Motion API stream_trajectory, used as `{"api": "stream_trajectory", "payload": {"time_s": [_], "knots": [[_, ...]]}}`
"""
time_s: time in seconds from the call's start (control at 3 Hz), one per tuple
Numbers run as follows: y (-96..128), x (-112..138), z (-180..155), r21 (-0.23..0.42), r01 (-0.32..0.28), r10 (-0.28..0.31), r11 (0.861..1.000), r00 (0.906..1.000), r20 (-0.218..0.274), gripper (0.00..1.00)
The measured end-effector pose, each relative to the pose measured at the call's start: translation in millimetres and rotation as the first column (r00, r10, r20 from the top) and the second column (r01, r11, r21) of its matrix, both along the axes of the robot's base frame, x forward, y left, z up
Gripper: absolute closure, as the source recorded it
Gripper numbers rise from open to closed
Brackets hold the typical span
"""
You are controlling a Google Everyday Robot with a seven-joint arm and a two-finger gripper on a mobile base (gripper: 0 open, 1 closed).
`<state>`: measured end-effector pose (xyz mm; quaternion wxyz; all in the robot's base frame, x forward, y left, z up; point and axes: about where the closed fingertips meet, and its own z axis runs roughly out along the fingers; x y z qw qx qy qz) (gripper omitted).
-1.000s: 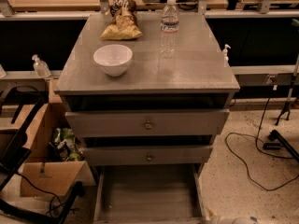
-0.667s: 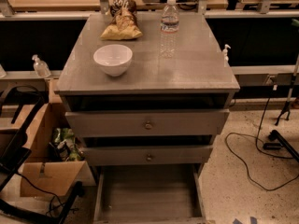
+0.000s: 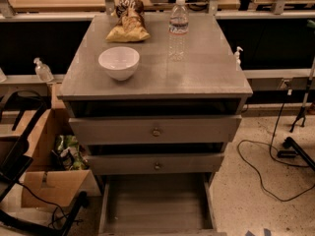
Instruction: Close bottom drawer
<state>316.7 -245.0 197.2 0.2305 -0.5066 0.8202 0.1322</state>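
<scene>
A cardboard box [image 3: 49,183] is seen on the floor at left. A white bowl [image 3: 118,62], a chip bag [image 3: 129,24] and a water bottle [image 3: 178,28] are set on the grey cabinet [image 3: 202,77]. Beneath, the bottom drawer [image 3: 155,205] is pulled fully out. The gripper is not shown, but it is shut; its hold cannot be told.

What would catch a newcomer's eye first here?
The grey cabinet in the middle, its bottom drawer pulled far out. On top stand a white bowl, a water bottle and a chip bag. The pincer is out of view.
</scene>
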Motion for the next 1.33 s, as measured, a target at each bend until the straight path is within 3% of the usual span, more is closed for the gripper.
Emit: {"api": "stream_trajectory", "payload": {"time_s": [0.33, 0.67, 1.0, 1.33], "knots": [[21.0, -9.8, 44.9, -0.037, -0.072, 0.074, 0.997, 0.9957, 0.057, 1.00], [25.6, -19.7, 40.8, -0.026, -0.077, 0.078, 0.997, 0.9962, 0.038, 1.00], [42.4, -4.3, 13.4, 0.021, -0.086, 0.086, 0.996, 0.9961, 0.021, 1.00], [65.9, 5.0, -22.1, 0.111, -0.087, 0.087, 0.990, 0.9962, 0.003, 1.00]]}}
